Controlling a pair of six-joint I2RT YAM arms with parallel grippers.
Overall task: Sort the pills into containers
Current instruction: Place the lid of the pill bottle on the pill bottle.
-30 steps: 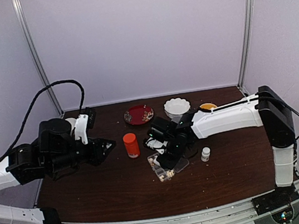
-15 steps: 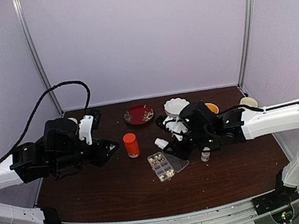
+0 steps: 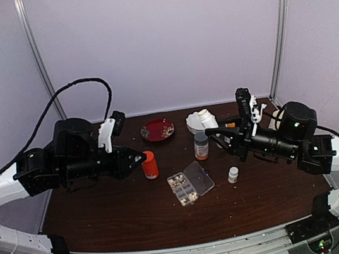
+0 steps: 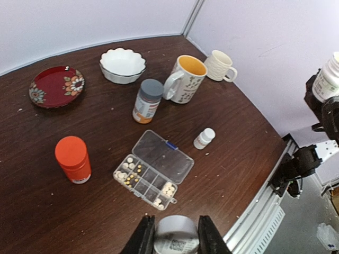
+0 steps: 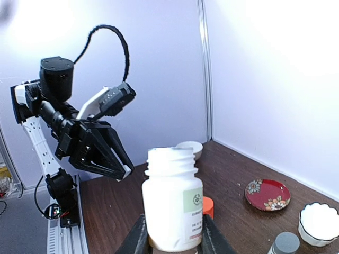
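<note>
**A:** Where are the pills?

**B:** The pills (image 4: 168, 189) are pale specks in several cells of the clear pill box (image 4: 153, 172). It lies lid-open on the dark table (image 4: 238, 127), between an orange-red bottle (image 4: 72, 159) and a small capped bottle (image 4: 204, 138).

**A:** And the claws?

**B:** Both hang above the table. The left claw (image 4: 176, 239) is clenched on a round grey object (image 4: 176, 230) with a printed label. The right claw (image 5: 174, 241) grasps an uncapped white bottle (image 5: 172, 203), upright.
</note>
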